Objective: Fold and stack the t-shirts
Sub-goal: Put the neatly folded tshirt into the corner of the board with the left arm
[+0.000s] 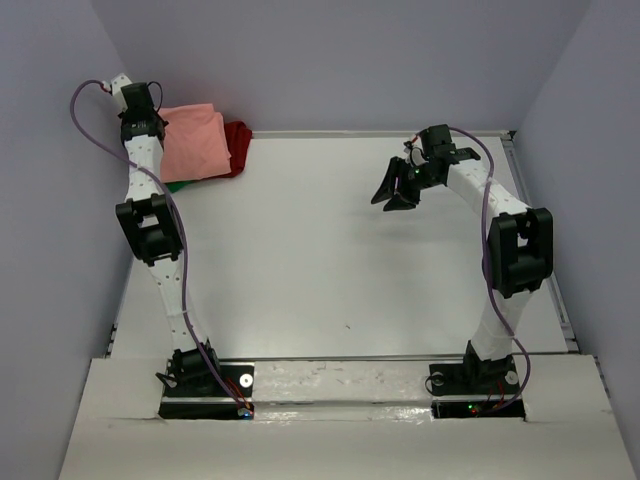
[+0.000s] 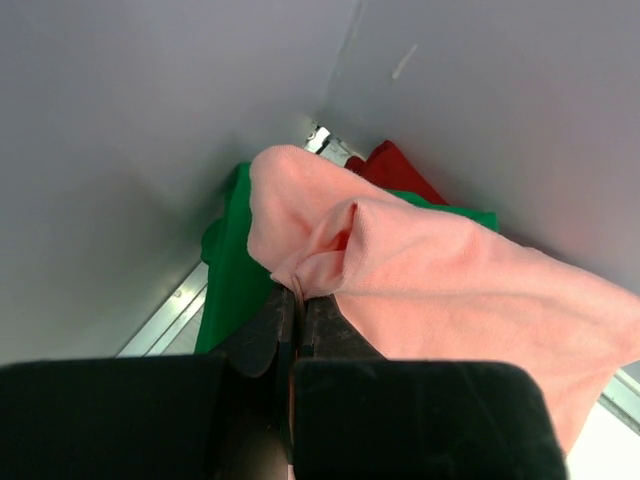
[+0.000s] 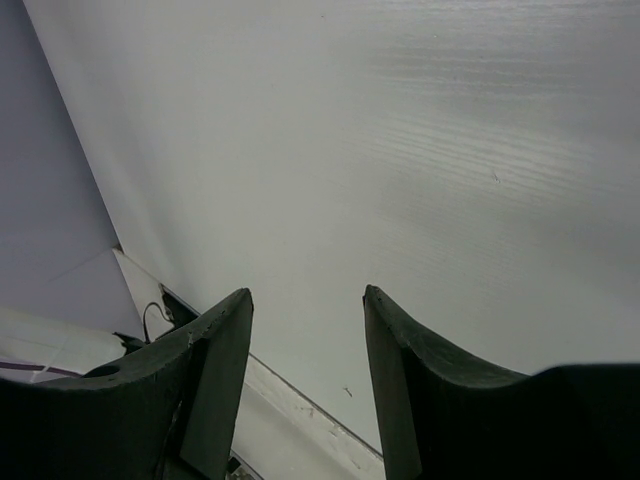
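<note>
Left wrist view: our left claw (image 2: 297, 292) is pinching the soft salmon-pink tee (image 2: 450, 285) to stack it; our right claw (image 3: 305, 305) is hanging open.

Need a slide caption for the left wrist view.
Left gripper shut on a fold of the salmon-pink t-shirt, draped over the green t-shirt and dark red t-shirt.

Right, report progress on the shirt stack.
Not yet done: the salmon-pink t-shirt is still held up over the green t-shirt and dark red t-shirt in the far left corner. In hand: the left gripper is shut on the pink one's edge; the right gripper hangs open, empty. Left: likely just releasing; the lower shirts' folds are hidden.
</note>
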Controlling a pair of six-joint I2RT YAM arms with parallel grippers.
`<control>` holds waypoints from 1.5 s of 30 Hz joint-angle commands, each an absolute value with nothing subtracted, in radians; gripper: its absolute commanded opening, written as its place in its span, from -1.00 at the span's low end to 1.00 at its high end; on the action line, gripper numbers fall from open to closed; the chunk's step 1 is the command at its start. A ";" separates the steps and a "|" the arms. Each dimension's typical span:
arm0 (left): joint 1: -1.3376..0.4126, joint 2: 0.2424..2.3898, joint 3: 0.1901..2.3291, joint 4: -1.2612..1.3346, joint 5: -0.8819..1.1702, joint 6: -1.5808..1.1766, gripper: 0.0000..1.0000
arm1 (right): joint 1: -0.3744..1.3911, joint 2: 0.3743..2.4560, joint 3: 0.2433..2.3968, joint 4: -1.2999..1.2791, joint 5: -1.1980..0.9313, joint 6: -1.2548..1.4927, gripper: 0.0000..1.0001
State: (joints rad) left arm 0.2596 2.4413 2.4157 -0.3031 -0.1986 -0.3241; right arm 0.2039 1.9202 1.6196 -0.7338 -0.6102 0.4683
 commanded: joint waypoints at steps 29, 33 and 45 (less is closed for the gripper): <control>0.180 2.130 2.232 -0.434 -0.248 -0.308 0.98 | 0.239 1.913 1.647 -0.718 -0.626 0.457 0.08; 0.088 2.007 2.055 -0.479 -0.261 -0.318 0.98 | 0.239 1.901 1.655 -0.724 -0.609 0.423 0.08; -0.071 1.505 1.499 -0.561 -0.271 -0.442 0.98 | 0.239 1.750 1.592 -0.788 -0.500 0.360 0.10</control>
State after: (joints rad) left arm -0.0658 1.6356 1.5784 -0.5064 -0.2173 -0.4034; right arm 0.2306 1.8641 1.6108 -0.7830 -0.5396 0.3882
